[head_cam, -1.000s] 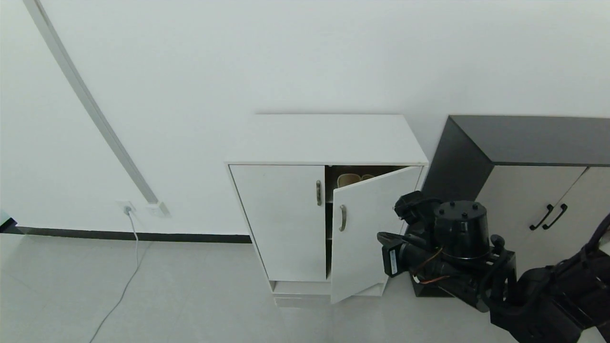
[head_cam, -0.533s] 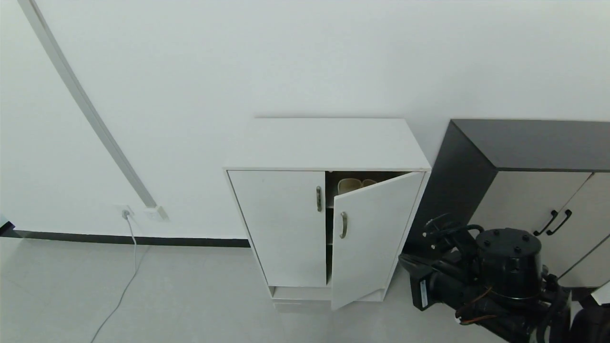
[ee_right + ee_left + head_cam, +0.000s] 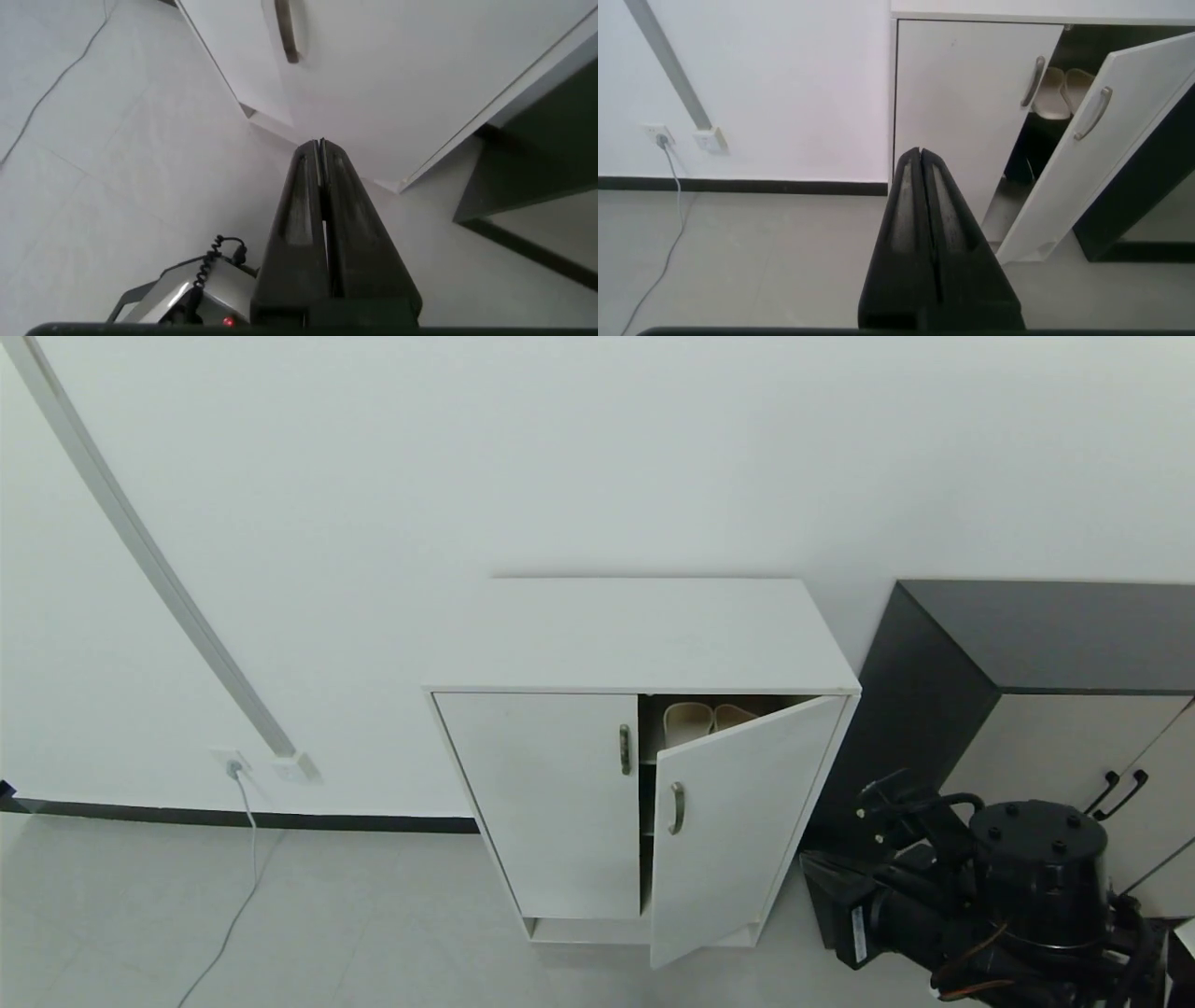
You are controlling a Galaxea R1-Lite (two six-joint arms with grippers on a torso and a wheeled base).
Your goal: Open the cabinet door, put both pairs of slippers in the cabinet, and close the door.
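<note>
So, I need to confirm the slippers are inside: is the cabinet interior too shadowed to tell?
Head view: slippers near the top of the cabinet catch light behind the ajar door; below them it is dark. Left wrist view: slippers lit too, shadow beneath.

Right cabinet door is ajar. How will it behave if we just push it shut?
Probably swings easily: the right door is a rigid flat panel hanging partly open. Its face looks smooth, so the shut right gripper may slide; pushing near the handle likely gives most leverage. The slippers inside seem clear of it.
</note>
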